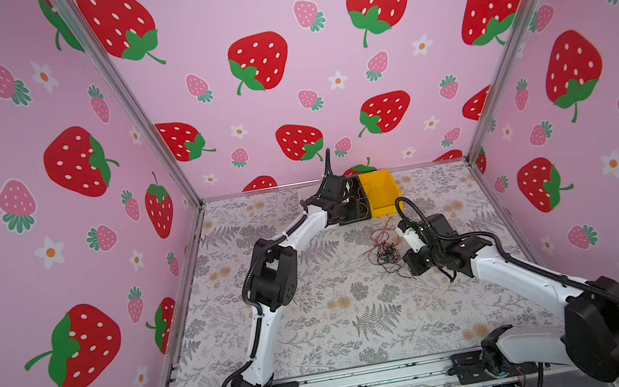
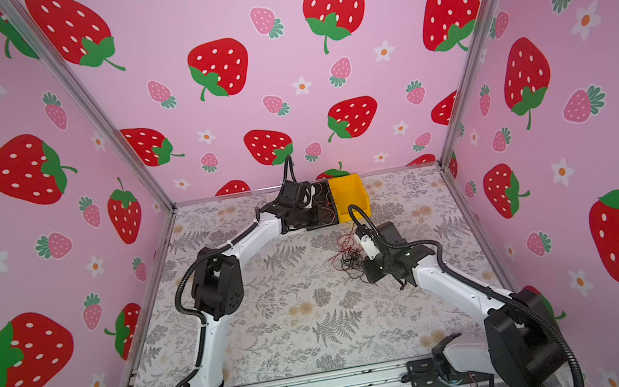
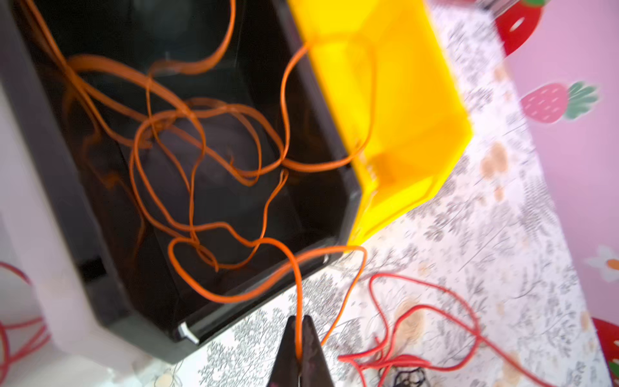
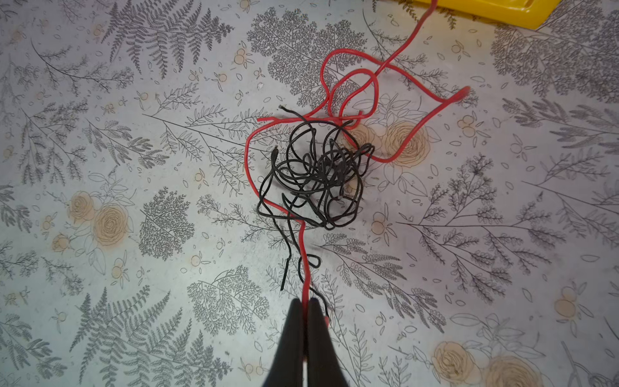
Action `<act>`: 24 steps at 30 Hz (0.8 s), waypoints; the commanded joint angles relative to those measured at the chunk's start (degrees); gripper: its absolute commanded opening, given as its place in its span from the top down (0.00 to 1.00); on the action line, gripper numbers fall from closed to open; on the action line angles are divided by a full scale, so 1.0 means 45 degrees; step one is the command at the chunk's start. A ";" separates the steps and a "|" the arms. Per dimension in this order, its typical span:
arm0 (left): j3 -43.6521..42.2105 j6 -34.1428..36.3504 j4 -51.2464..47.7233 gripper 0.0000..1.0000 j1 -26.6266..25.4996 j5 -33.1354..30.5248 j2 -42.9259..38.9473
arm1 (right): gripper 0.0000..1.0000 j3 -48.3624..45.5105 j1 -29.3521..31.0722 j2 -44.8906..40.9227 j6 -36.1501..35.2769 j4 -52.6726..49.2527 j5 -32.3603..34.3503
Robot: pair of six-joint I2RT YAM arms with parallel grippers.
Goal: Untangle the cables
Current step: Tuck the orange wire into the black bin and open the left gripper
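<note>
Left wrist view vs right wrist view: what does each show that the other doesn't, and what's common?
Left wrist only: the open black plastic bin holding loose thin orange wires, and the left gripper, fingers shut on one orange strand.

Right wrist only: the right gripper, fingers shut on the thin red wire, and the whole balled tangle of thin black wire that it loops around.

Both: yellow plastic bin, red wire, the tangle (only its edge in left wrist), floral-print table cover.

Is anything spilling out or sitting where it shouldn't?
Yes. The orange cables don't all stay inside the black bin: one loop strays across over the neighbouring yellow bin, and another strand hangs over the rim onto the table.
</note>
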 commanded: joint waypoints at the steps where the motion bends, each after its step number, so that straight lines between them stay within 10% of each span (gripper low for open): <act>1: 0.1171 0.0449 0.0106 1.00 0.0010 -0.0652 -0.0103 | 1.00 -0.0140 -0.0116 0.0057 -0.0228 -0.0162 -0.0163; 24: 0.2033 0.1803 0.0129 0.97 -0.0326 -0.4680 0.1955 | 1.00 0.0308 -0.0314 0.0344 -0.0477 -0.0476 -0.0552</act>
